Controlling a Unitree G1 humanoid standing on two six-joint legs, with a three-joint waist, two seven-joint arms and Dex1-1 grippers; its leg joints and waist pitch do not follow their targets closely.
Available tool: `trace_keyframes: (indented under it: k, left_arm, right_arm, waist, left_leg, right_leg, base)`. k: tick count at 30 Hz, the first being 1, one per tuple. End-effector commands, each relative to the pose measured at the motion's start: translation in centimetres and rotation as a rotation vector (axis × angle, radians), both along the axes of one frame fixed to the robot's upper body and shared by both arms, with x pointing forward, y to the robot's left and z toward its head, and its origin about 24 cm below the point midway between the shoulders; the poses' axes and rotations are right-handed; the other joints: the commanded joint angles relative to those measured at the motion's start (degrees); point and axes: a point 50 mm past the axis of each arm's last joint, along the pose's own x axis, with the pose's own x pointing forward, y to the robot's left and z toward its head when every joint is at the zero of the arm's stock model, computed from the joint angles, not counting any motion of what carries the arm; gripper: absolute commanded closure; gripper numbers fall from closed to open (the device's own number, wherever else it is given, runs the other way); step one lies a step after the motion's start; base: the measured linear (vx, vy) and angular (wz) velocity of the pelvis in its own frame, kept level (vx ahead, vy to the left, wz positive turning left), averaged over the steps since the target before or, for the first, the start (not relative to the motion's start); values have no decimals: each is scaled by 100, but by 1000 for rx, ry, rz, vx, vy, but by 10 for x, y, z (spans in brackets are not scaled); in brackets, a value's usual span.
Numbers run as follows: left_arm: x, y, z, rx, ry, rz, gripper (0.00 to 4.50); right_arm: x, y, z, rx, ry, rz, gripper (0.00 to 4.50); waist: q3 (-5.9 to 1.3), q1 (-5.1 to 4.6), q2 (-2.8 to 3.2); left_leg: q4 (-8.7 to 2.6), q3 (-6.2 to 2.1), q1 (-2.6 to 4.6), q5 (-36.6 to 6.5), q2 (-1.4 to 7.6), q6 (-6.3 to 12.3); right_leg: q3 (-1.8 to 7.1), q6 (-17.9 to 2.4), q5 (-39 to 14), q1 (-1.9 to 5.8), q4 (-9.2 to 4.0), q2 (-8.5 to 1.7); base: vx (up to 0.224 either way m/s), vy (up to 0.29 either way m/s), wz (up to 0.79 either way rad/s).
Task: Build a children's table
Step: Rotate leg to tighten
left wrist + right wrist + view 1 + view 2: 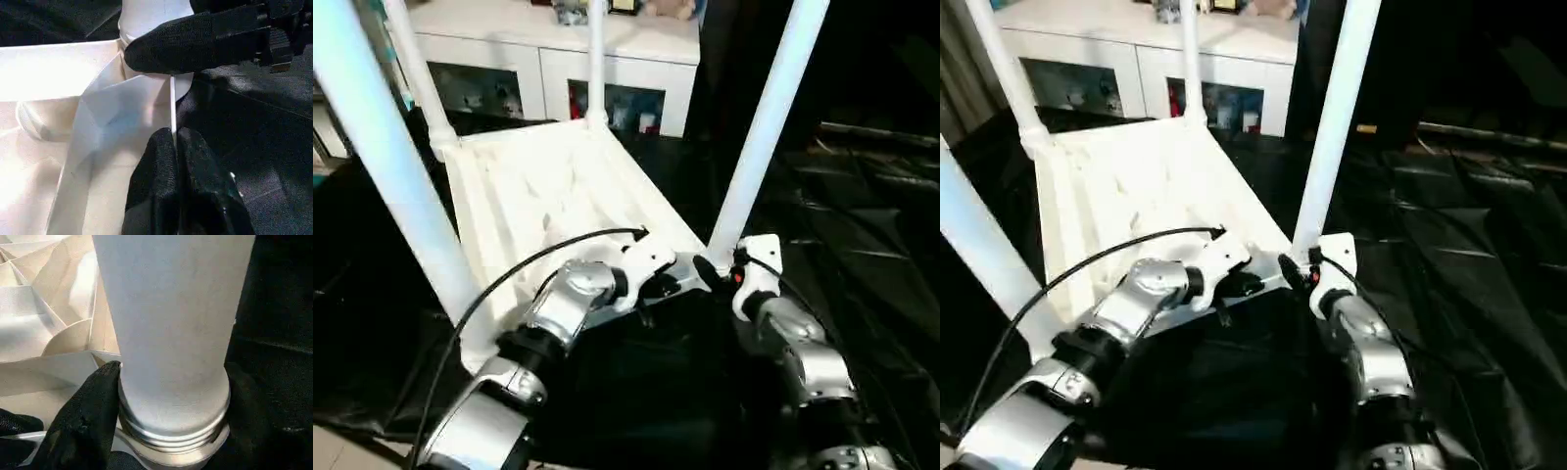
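the children's table [548, 196] is seen upside down in the middle of the head views, its ribbed underside facing up on black cloth [862, 255], with four white legs rising from the corner sockets. the near right leg [766, 127] runs from the centre of the frame to the upper right. the left gripper [173, 147] is pinched together on the thin rim of the tabletop, just below that leg's socket. the right gripper [171, 431] is set around the base of the same leg, one black finger [83, 416] touching the threaded collar, the jaws held apart by the tube. a white cabinet [558, 59] with glass doors is seen across the upper left.
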Motion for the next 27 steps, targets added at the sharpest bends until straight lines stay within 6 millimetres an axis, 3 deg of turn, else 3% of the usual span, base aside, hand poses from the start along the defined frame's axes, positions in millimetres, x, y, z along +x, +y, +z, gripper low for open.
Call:
trace_keyframes:
  k: [1, 6, 8, 11, 14, 16, 17, 19, 20, 23, 27]
  left_arm:
    - [-7, -13, -6, -11, 36, -43, 450]
    - [-7, 1, -5, -21, 50, -93, 450]
    - [-10, 9, -4, -32, 56, -148, 450]
    - [-15, 19, -3, -48, 71, -223, 450]
    - [-24, 36, -2, -67, 123, -328, 450]
    - [-29, 50, -2, -59, 167, -374, 450]
    - [-29, 51, -2, -58, 173, -378, 450]
    - [-30, 58, -2, -56, 184, -378, 450]
    - [-29, 60, -2, -57, 185, -374, 450]
    - [-29, 63, -2, -55, 183, -372, 450]
    - [-30, 64, -1, -56, 185, -374, 450]
  right_arm:
    - [-8, 36, 1, 78, 3, 206, 119]
    - [-12, 32, 6, 72, -1, 335, 77]
    - [-18, 28, 5, 37, 8, 426, 77]
    - [-24, 20, 6, -1, 11, 520, 77]
    - [-28, 5, 9, -25, 7, 583, 77]
    - [-28, -6, 13, -42, 4, 602, 77]
    - [-28, -7, 13, -45, 3, 604, 77]
    - [-28, -12, 15, -42, 2, 617, 77]
    - [-28, -13, 16, -40, 1, 621, 77]
    - [-31, -13, 16, -28, 12, 656, 77]
    - [-35, -11, 14, -23, 29, 699, 111]
  waist:
    - [-196, -44, 1]
    - [-223, -22, -10]
    - [-222, -3, -27]
    - [-229, 2, -52]
    - [-228, 9, -38]
    - [-218, -8, -8]
    - [-226, -13, -31]
    - [-228, 25, -4]
    - [-223, 27, -1]
    - [-245, 33, -23]
    - [-234, 65, -24]
  left_leg:
    - [-459, -156, 79, -2391, 198, -44]
    - [-461, -147, 28, -2102, 203, 53]
    - [-450, -126, 15, -1852, 214, 144]
    - [-435, -105, 5, -1654, 214, 203]
    - [-440, -111, 14, -1582, 236, 215]
    - [-443, -92, 39, -1623, 248, 216]
    - [-441, -91, 37, -1610, 248, 212]
    - [-431, -74, 78, -1580, 261, 193]
    - [-446, -85, 44, -1524, 261, 183]
    - [-409, -68, 49, -1374, 249, 205]
    - [-396, -57, 45, -1327, 245, 279]
  right_leg:
    - [141, -632, -2699, 73, -546, -268]
    - [153, -723, -2276, 137, -497, -273]
    - [156, -855, -1897, 157, -456, -269]
    - [157, -941, -1731, 178, -433, -280]
    - [155, -1044, -1617, 192, -397, -284]
    - [172, -1142, -1526, 152, -389, -267]
    - [169, -1162, -1485, 158, -376, -266]
    - [175, -1242, -1295, 137, -356, -252]
    - [172, -1268, -1170, 167, -327, -253]
    - [172, -1361, -801, 180, -289, -254]
    - [176, -1338, -937, 186, -306, -278]
  base:
    - [0, 0, 0]
    - [0, 0, 0]
    - [0, 0, 0]
    - [0, 0, 0]
    - [0, 0, 0]
    - [0, 0, 0]
    - [0, 0, 0]
    - [0, 0, 0]
    - [0, 0, 0]
    - [0, 0, 0]
    - [0, 0, 0]
